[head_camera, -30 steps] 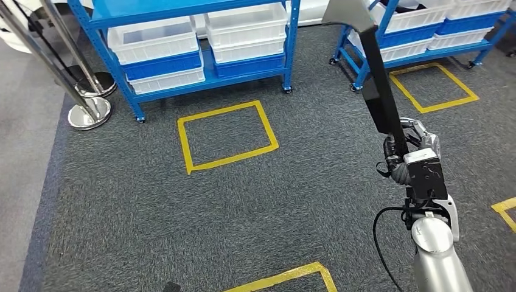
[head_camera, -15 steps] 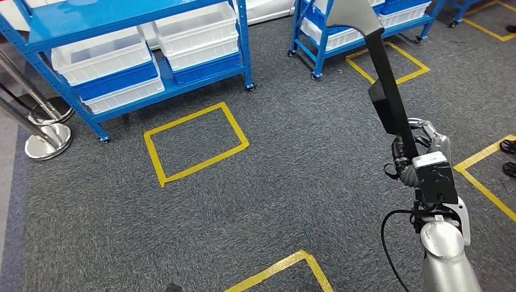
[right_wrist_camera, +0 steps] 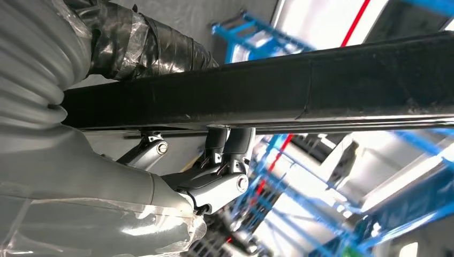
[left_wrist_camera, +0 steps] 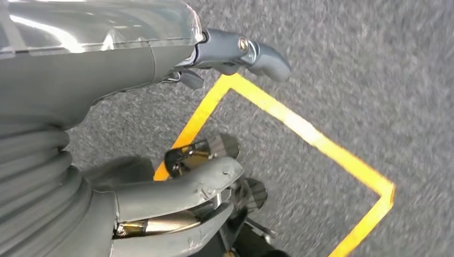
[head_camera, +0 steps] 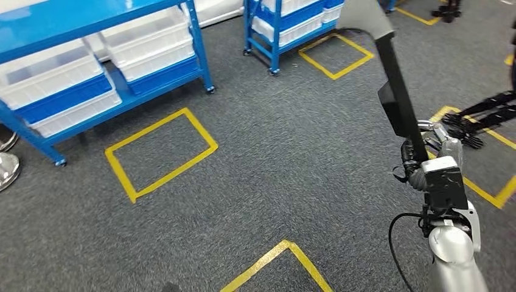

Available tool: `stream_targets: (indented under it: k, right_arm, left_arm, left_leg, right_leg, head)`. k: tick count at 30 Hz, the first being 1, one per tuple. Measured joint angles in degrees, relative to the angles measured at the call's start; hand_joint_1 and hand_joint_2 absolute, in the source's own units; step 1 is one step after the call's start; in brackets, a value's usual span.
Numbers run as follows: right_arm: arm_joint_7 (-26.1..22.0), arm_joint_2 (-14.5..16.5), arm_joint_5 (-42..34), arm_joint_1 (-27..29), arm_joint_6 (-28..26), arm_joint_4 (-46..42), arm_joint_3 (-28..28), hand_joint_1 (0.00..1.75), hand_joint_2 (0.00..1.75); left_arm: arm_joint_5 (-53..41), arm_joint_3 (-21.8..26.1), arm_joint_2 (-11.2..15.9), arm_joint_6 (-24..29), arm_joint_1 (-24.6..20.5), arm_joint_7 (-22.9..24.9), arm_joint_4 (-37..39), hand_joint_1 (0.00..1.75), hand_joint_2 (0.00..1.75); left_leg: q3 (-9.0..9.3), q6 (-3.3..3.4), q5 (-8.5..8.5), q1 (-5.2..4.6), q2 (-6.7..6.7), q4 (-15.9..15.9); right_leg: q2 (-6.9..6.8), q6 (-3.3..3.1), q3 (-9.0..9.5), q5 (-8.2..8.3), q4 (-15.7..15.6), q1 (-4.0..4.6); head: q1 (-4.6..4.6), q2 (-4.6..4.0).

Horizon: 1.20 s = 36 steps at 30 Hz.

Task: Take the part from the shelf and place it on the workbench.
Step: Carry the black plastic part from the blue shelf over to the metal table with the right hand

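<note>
Part: your right hand (head_camera: 426,155) grips the long black part (head_camera: 398,100) near its lower end, so it sticks up tilted over the carpet (head_camera: 280,164), grey tip on top.
Right hand close-up: fingers (right_wrist_camera: 227,147) wrap the black bar (right_wrist_camera: 321,91).
Left hand (left_wrist_camera: 160,182): holds nothing, fingers loosely curled, above yellow floor tape (left_wrist_camera: 300,126).
Background: blue shelves (head_camera: 91,55) with white bins (head_camera: 146,39).

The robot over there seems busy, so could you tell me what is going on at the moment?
The robot's right hand grips a long black part near its lower end and holds it upright, above a grey carpet marked with yellow tape squares. Blue shelves with white bins stand behind. The left hand hangs over the floor holding nothing. No workbench is visible, so the part is not yet set down.
</note>
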Motion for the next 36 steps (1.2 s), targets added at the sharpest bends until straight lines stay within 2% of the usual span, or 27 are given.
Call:
stream_targets:
  k: [1, 2, 3, 5, 7, 8, 9, 10, 12, 14, 15, 16, 17, 18, 19, 21, 22, 23, 25, 26, 27, 29, 31, 32, 33, 34, 36]
  right_arm:
    - [-0.05, -0.02, 0.14, 0.25, -0.04, -0.06, -0.10, 1.75, 1.75]
    - [-0.10, -0.06, 0.30, 0.53, -0.07, -0.19, -0.19, 1.75, 1.75]
    - [-0.15, -0.11, 0.43, 0.71, -0.08, -0.40, -0.28, 1.75, 1.75]
    - [-0.24, -0.23, 0.61, 0.81, -0.11, -0.91, -0.48, 1.75, 1.75]
    - [-0.26, -0.40, 0.72, 0.86, -0.21, -1.35, -0.66, 1.75, 1.75]
    - [-0.26, -0.48, 0.75, 0.96, -0.25, -1.47, -0.74, 1.75, 1.75]
    - [-0.25, -0.55, 0.79, 1.05, -0.30, -1.61, -0.83, 1.75, 1.75]
    - [-0.26, -0.57, 0.86, 1.16, -0.34, -1.72, -0.92, 1.75, 1.75]
    - [-0.27, -0.61, 1.00, 1.16, -0.42, -1.95, -1.08, 1.75, 1.75]
    - [-0.27, -0.62, 1.09, 1.09, -0.46, -2.07, -1.13, 1.75, 1.75]
    - [-0.27, -0.62, 1.11, 1.10, -0.46, -2.08, -1.14, 1.75, 1.75]
    - [-0.27, -0.63, 1.12, 1.14, -0.46, -2.09, -1.16, 1.75, 1.75]
    - [-0.25, -0.63, 1.13, 1.17, -0.46, -2.09, -1.22, 1.75, 1.75]
    - [-0.25, -0.63, 1.13, 1.20, -0.46, -2.09, -1.30, 1.75, 1.75]
    - [-0.24, -0.63, 1.13, 1.20, -0.47, -2.12, -1.39, 1.75, 1.75]
    - [-0.23, -0.63, 1.13, 1.09, -0.48, -2.20, -1.61, 1.75, 1.75]
    - [-0.21, -0.64, 1.13, 1.00, -0.49, -2.26, -1.69, 1.75, 1.75]
    - [-0.18, -0.67, 1.13, 0.95, -0.49, -2.30, -1.81, 1.75, 1.75]
    - [-0.03, -0.96, 1.19, 1.07, -0.43, -2.37, -2.16, 1.75, 1.75]
    - [0.06, -1.22, 1.27, 1.18, -0.36, -2.40, -2.43, 1.75, 1.75]
    - [0.21, -1.51, 1.44, 1.12, -0.27, -2.43, -2.65, 1.75, 1.75]
    - [0.51, -1.90, 1.92, 0.71, 0.03, -2.46, -2.91, 1.75, 1.75]
    - [0.82, -2.02, 2.38, 0.51, 0.38, -2.39, -2.93, 1.75, 1.75]
    - [0.93, -2.07, 2.50, 0.57, 0.50, -2.33, -2.95, 1.75, 1.75]
    - [1.02, -2.16, 2.57, 0.61, 0.54, -2.27, -2.95, 1.75, 1.75]
    - [1.04, -2.28, 2.63, 0.59, 0.54, -2.23, -2.96, 1.75, 1.75]
    - [1.04, -2.58, 2.73, 0.46, 0.54, -2.22, -2.99, 1.75, 1.75]
  left_arm:
    - [-0.01, 0.05, -0.03, 0.00, 0.10, -0.05, 0.00, 0.00, 1.75]
    - [-0.01, 0.10, -0.08, 0.00, 0.19, -0.10, 0.00, 0.00, 1.75]
    - [-0.01, 0.13, -0.14, 0.00, 0.21, -0.14, 0.00, 0.00, 1.75]
    - [-0.01, 0.19, -0.27, 0.02, 0.13, -0.17, 0.00, 0.00, 1.75]
    - [-0.01, 0.29, -0.35, 0.05, 0.01, -0.22, 0.00, 0.00, 1.75]
    - [-0.02, 0.35, -0.36, 0.06, -0.04, -0.24, 0.00, 0.00, 1.75]
    - [-0.02, 0.39, -0.38, 0.06, -0.07, -0.25, 0.00, 0.00, 1.75]
    - [-0.03, 0.42, -0.39, 0.06, -0.13, -0.25, 0.00, 0.00, 1.75]
    - [-0.03, 0.45, -0.39, 0.07, -0.20, -0.26, 0.00, 0.00, 1.75]
    - [-0.03, 0.50, -0.39, 0.07, -0.14, -0.26, 0.00, 0.00, 1.75]
    - [-0.03, 0.53, -0.39, 0.07, -0.04, -0.25, 0.00, 0.00, 1.75]
    - [-0.03, 0.54, -0.39, 0.06, 0.06, -0.24, 0.00, 0.00, 1.75]
    - [-0.03, 0.54, -0.39, 0.06, 0.14, -0.24, 0.00, 0.00, 1.75]
    - [-0.04, 0.54, -0.39, 0.04, 0.17, -0.22, 0.00, 0.00, 1.75]
    - [-0.07, 0.54, -0.39, 0.02, 0.16, -0.20, 0.00, 0.00, 1.75]
    - [-0.14, 0.56, -0.38, 0.00, 0.14, -0.12, 0.00, 0.00, 1.75]
    - [-0.17, 0.57, -0.37, 0.00, 0.13, -0.07, 0.00, 0.00, 1.75]
    - [-0.21, 0.58, -0.36, 0.01, 0.10, -0.04, 0.00, 0.00, 1.75]
    - [-0.26, 0.59, -0.38, 0.02, -0.06, 0.02, 0.00, 0.00, 1.75]
    - [-0.29, 0.60, -0.41, 0.02, -0.15, 0.03, 0.00, 0.00, 1.75]
    - [-0.33, 0.61, -0.46, 0.02, -0.21, 0.03, 0.00, 0.00, 1.75]
    - [-0.49, 0.63, -0.54, 0.02, -0.14, 0.03, 0.00, 0.00, 1.75]
    - [-0.63, 0.66, -0.55, 0.01, 0.08, 0.04, 0.00, 0.00, 1.75]
    - [-0.65, 0.67, -0.55, 0.01, 0.14, 0.05, 0.00, 0.00, 1.75]
    - [-0.67, 0.67, -0.57, 0.01, 0.16, 0.05, 0.00, 0.00, 1.75]
    - [-0.68, 0.67, -0.60, 0.00, 0.14, 0.05, 0.00, 0.00, 1.75]
    - [-0.69, 0.67, -0.67, 0.00, 0.06, 0.05, 0.00, 0.00, 1.75]
  left_leg:
    - [-0.15, -0.12, -0.12, 0.05, 0.93, 0.22]
    - [-0.35, -0.31, -0.31, 0.15, 1.83, 0.56]
    - [-0.60, -0.57, -0.58, 0.31, 2.67, 1.04]
    - [-1.17, -1.36, -1.41, 0.46, 4.18, 2.46]
    - [-1.52, -2.13, -2.25, 0.31, 5.26, 3.83]
    - [-1.52, -2.41, -2.45, 0.17, 5.74, 4.09]
    - [-1.42, -2.62, -2.59, 0.18, 6.26, 4.27]
    - [-1.38, -2.91, -2.84, 0.29, 6.17, 4.39]
    - [-2.08, -3.52, -4.81, 0.69, 3.89, 6.48]
    - [-4.57, -3.89, -8.53, 0.96, 0.94, 12.49]
    - [-6.14, -3.94, -10.12, 0.97, 0.35, 16.09]
    - [-7.30, -3.91, -10.89, 0.97, 0.09, 18.72]
    - [-7.66, -3.74, -10.55, 0.96, -0.05, 19.57]
    - [-7.04, -3.46, -9.19, 0.94, -0.26, 18.31]
    - [-5.58, -3.02, -7.13, 0.90, -0.87, 15.24]
    - [-2.42, -2.05, -3.99, 0.91, -3.67, 8.40]
    - [-1.41, -1.75, -3.33, 0.88, -4.84, 6.27]
    - [-0.96, -1.60, -3.28, 0.82, -5.44, 5.29]
    - [-0.54, -1.51, -3.00, 0.82, -4.44, 4.18]
    - [-0.33, -1.37, -2.65, 0.90, -3.68, 3.40]
    - [-0.15, -1.13, -2.22, 0.99, -2.89, 2.64]
    - [-0.13, -0.73, -1.64, 0.88, -1.22, 1.89]
    - [-0.42, -0.61, -1.57, 0.70, 0.53, 1.95]
    - [-0.58, -0.64, -1.61, 0.68, 1.42, 2.08]
    - [-0.73, -0.73, -1.69, 0.68, 2.29, 2.27]
    - [-0.86, -0.88, -1.85, 0.70, 3.10, 2.54]
    - [-1.06, -1.45, -2.42, 0.56, 4.55, 3.32]
  right_leg:
    - [-0.51, 0.24, -0.66, -0.57, 1.88, -0.18]
    - [-0.94, 0.51, -0.38, -0.10, 1.85, -0.38]
    - [-1.44, 0.81, 0.92, 1.20, -0.13, -0.58]
    - [-3.60, 1.20, 4.75, 3.73, -6.65, -0.68]
    - [-4.97, 0.64, 6.42, 4.36, -9.81, -0.41]
    - [-4.80, 0.15, 6.24, 4.24, -9.59, -0.23]
    - [-4.07, -0.28, 6.07, 4.33, -9.57, -0.26]
    - [-3.44, -0.61, 5.96, 4.40, -9.57, -0.33]
    - [-2.28, -1.28, 5.76, 4.70, -9.67, -0.52]
    - [-1.12, -1.76, 5.49, 4.96, -9.70, -0.53]
    - [-0.45, -1.94, 5.34, 5.07, -9.69, -0.46]
    - [0.31, -2.03, 5.21, 5.17, -9.69, -0.36]
    - [1.13, -2.07, 5.12, 5.28, -9.69, -0.27]
    - [1.96, -2.05, 5.08, 5.37, -9.68, -0.18]
    - [2.78, -1.99, 5.08, 5.47, -9.68, -0.10]
    - [4.27, -1.70, 5.02, 5.72, -9.71, -0.09]
    - [4.97, -1.41, 4.88, 5.93, -9.75, -0.22]
    - [5.65, -1.03, 4.68, 6.18, -9.86, -0.43]
    - [6.67, -0.13, 4.29, 6.74, -10.21, -0.73]
    - [5.87, 0.19, 4.08, 6.67, -10.16, -0.64]
    - [4.38, 0.42, 3.62, 6.00, -9.44, -0.49]
    - [0.73, 0.66, 1.53, 2.81, -4.89, -0.25]
    - [-0.58, 0.97, -0.95, -0.22, 1.24, -0.33]
    - [-0.84, 1.13, -1.30, -0.46, 2.61, -0.38]
    - [-1.15, 1.27, -0.55, 0.34, 1.88, -0.42]
    - [-1.70, 1.37, 1.21, 1.87, -0.75, -0.44]
    - [-4.07, 1.17, 5.18, 4.16, -7.54, -0.16]
  head:
    - [0.01, 0.00]
    - [0.01, 0.00]
    - [0.01, 0.00]
    - [0.02, 0.00]
    - [-0.01, 0.00]
    - [-0.02, 0.00]
    - [-0.04, 0.00]
    - [-0.03, 0.00]
    - [-0.03, 0.00]
    - [-0.03, 0.00]
    - [-0.04, 0.00]
    - [-0.04, 0.00]
    - [-0.04, 0.00]
    - [-0.04, 0.00]
    - [-0.04, 0.00]
    - [-0.02, 0.00]
    - [-0.02, 0.00]
    - [-0.03, 0.00]
    - [-0.05, 0.00]
    - [-0.03, 0.00]
    - [0.03, 0.00]
    - [0.15, 0.00]
    - [0.19, 0.00]
    - [0.18, 0.00]
    - [0.19, 0.00]
    - [0.19, 0.00]
    - [0.18, 0.00]
